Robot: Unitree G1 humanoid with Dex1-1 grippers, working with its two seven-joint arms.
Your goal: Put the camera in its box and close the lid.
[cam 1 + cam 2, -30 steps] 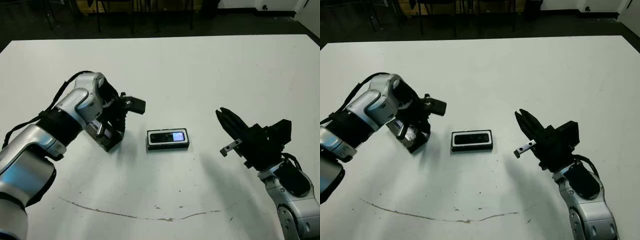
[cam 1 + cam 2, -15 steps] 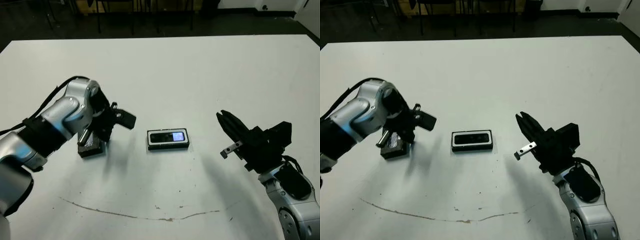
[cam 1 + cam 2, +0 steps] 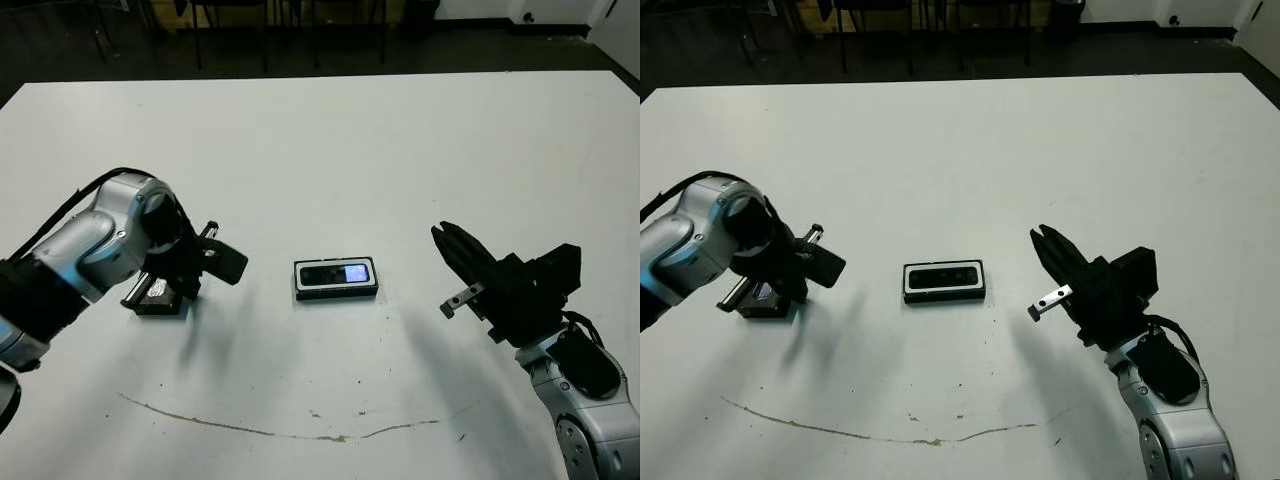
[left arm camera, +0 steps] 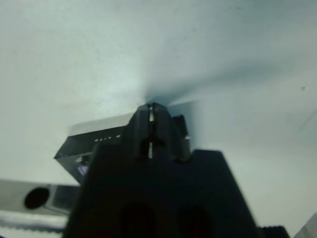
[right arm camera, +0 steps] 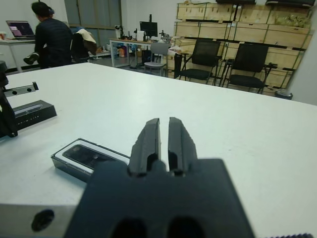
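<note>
The camera [image 3: 343, 272], its small screen lit, lies inside the white-lined box [image 3: 336, 291] at the table's middle; the right wrist view shows the box [image 5: 67, 157] with it too. The black lid [image 3: 155, 298] rests low on the table well to the left of the box. My left gripper [image 3: 168, 284] is down beside the lid. In the left wrist view its fingers [image 4: 159, 130] are pressed together beside the lid [image 4: 94, 144]. My right gripper [image 3: 440, 232] hovers to the right of the box, shut and empty, pointing toward it.
A thin brown line [image 3: 300, 432] runs across the table [image 3: 400, 140] near its front edge. Chairs [image 5: 250, 62] and a person [image 5: 52, 37] at a desk show beyond the far edge in the right wrist view.
My left gripper has pushed the lid leftward, away from the box, and the lid has gone from standing tilted to lying low on the table. The right arm has stayed put.
</note>
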